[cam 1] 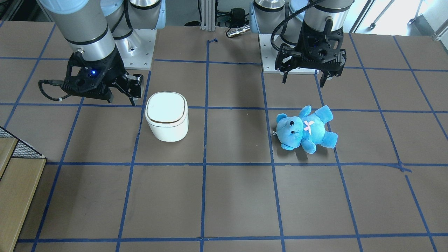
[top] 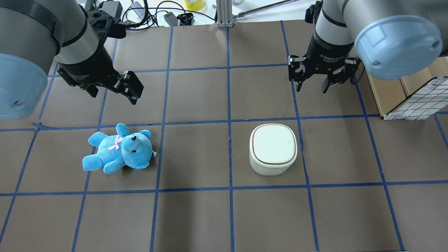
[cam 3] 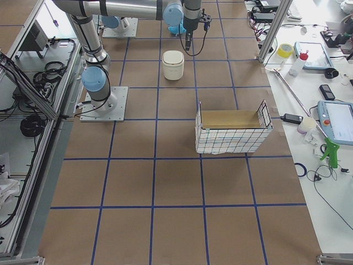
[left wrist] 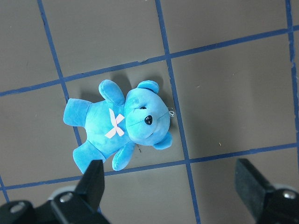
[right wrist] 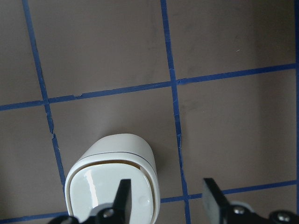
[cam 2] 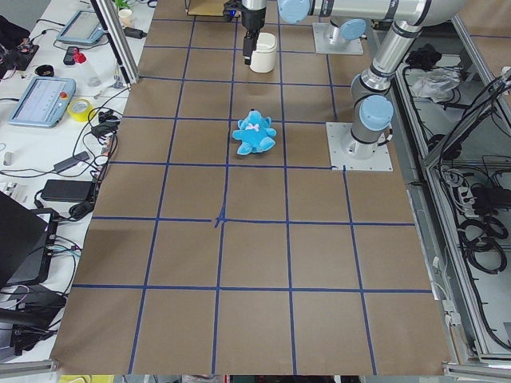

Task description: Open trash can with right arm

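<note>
In the right wrist view the trash can (right wrist: 110, 163) is cut off by the bottom edge and partly covered by a finger, and its shut lid hides the inside. The table (top: 196, 210) is matte brown, gridded with blue tape, with cluttered benches alongside. The can is smooth white plastic, a rounded square, standing upright well apart from the blue plush bear (top: 120, 150). The right gripper (top: 312, 87) hangs near it, jaws spread and touching nothing. The left gripper (top: 113, 96) is likewise spread, over the bear.
</note>
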Tool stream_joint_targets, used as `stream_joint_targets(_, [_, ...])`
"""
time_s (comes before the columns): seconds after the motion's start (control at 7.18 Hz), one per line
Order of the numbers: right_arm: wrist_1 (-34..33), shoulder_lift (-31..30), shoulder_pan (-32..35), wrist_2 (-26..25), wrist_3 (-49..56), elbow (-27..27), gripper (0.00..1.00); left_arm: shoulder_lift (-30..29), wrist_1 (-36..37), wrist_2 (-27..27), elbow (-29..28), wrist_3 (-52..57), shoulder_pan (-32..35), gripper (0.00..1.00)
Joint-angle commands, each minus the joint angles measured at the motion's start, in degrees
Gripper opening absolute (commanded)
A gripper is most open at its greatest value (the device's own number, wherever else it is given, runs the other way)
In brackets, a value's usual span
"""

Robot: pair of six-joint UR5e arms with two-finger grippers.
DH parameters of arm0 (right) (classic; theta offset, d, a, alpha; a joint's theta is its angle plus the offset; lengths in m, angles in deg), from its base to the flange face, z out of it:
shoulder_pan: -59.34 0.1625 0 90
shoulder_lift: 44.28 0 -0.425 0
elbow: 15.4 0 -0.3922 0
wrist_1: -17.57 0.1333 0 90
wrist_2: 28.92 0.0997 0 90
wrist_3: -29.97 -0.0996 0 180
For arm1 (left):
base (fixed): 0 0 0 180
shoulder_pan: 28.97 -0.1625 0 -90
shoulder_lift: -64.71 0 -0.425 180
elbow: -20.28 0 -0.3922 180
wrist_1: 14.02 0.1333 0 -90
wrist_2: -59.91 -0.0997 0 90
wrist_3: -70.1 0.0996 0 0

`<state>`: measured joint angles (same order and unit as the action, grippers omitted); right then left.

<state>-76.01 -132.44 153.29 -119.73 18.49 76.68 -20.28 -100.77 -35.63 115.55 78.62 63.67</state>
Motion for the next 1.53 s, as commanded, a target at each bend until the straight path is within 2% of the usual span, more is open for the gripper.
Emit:
stream_joint_targets(0.0, [0.9,-1.7,-0.5,-0.6,0.1,-0.5,1.00,0.0,0.0,0.0,0.0,0.0,0.0,1.00])
stream_joint_targets(0.97, [2.3,-2.1,-1.3,0.1,0.1,-0.5,1.00,0.0,0.0,0.0,0.0,0.0,0.0,1.00])
stream_joint_targets(1.39, [4.2,-2.5,-1.4,-0.5,4.1,-0.5,1.00,0.0,0.0,0.0,0.0,0.0,0.0,1.00])
